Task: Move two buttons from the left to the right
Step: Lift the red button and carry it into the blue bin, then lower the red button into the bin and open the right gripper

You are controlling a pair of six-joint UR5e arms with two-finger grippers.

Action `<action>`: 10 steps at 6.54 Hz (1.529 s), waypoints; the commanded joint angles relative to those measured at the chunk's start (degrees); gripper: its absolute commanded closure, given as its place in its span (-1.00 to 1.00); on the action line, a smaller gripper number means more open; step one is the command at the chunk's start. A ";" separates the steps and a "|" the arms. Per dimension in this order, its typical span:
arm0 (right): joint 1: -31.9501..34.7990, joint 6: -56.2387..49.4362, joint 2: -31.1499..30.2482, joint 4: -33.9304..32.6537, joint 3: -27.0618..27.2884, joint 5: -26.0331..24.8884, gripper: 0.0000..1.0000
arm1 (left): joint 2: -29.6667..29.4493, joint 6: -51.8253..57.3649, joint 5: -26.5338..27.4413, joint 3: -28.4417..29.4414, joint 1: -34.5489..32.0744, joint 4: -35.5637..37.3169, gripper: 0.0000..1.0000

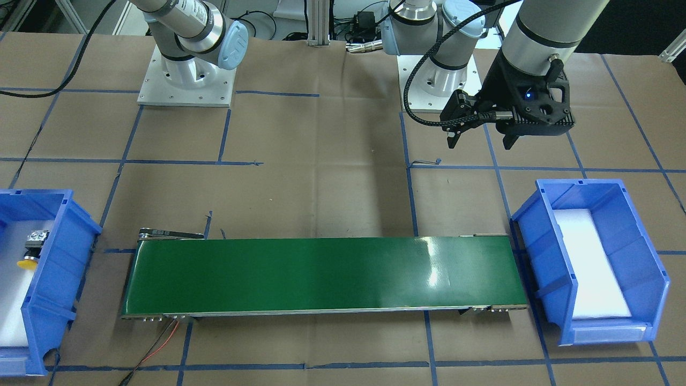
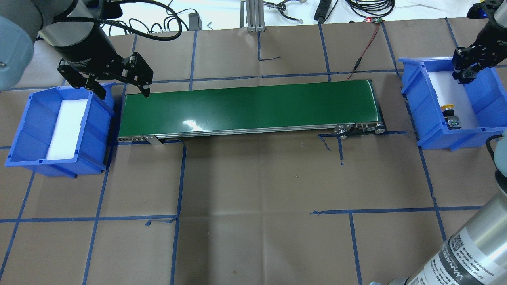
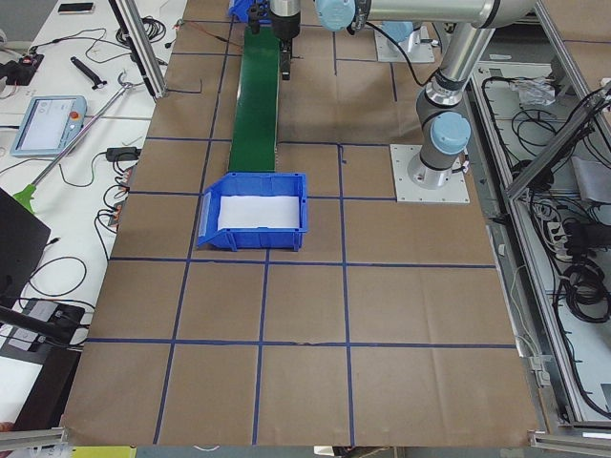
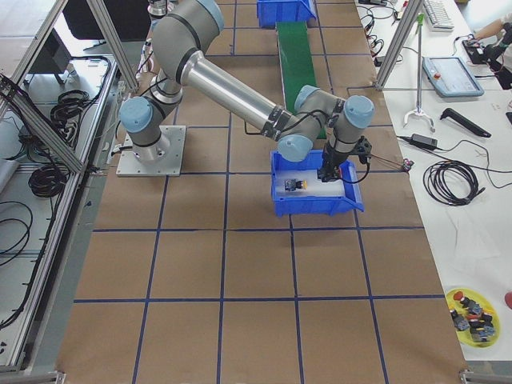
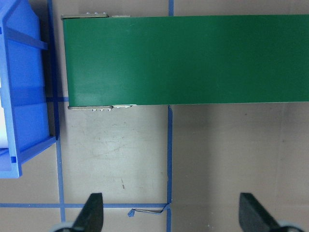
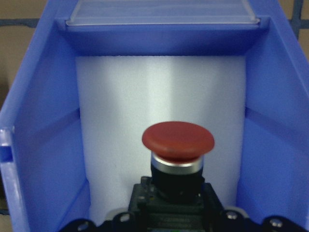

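The red-capped button (image 6: 177,140) lies sideways in my right gripper (image 2: 466,74), which is shut on its black body and holds it over the white foam inside the right blue bin (image 2: 420,113). The yellow-capped button (image 2: 449,109) lies on its side on the foam in the same bin, and also shows in the front-facing view (image 1: 31,251) and the right view (image 4: 294,185). My left gripper (image 2: 122,92) is open and empty. It hovers over the brown table by the left end of the green conveyor belt (image 2: 249,105), next to the left blue bin (image 2: 23,124).
The left bin holds only a white foam pad (image 2: 67,128). The belt (image 1: 321,276) runs between the two bins with nothing on it. A red wire (image 2: 366,43) lies behind the belt's right end. A yellow dish with several spare buttons (image 4: 472,310) sits far off on the right.
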 commanded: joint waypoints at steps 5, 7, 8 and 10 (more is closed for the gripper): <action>1.31 -0.38 6.15 -2.58 -0.25 -0.01 0.86 | -0.07 0.09 0.00 0.00 0.00 0.00 -1.00; 1.31 -0.47 6.42 -2.85 0.01 -0.19 0.78 | -0.07 0.70 0.00 -0.17 -0.09 -0.09 -1.00; 1.31 -0.47 6.42 -2.93 -0.16 -0.45 -0.04 | -0.07 0.96 0.00 -0.18 -0.09 -0.09 -1.00; 1.31 -0.38 6.34 -2.93 -0.16 -0.10 -0.87 | -0.16 0.97 0.00 -0.26 -0.09 -0.09 -1.00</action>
